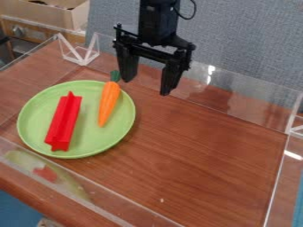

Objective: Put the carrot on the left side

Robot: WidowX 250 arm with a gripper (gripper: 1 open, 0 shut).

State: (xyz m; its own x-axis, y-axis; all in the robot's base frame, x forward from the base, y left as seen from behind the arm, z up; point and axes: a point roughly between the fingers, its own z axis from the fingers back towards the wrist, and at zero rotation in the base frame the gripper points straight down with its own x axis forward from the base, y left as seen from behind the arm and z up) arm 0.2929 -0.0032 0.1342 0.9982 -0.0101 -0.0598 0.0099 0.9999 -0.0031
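Observation:
A small orange carrot (108, 103) with a little green top lies on the right half of a light green plate (92, 142). Beside it, on the plate's left half, lies a longer red grooved bar (63, 121). My black gripper (147, 78) hangs above the table just behind and to the right of the carrot's top end, pointing down. Its fingers (171, 77) stand wide apart and hold nothing.
The wooden table (201, 151) is ringed by a low clear plastic wall (243, 84). Cardboard boxes (53, 13) stand behind at the upper left. The table's front edge runs along the bottom left.

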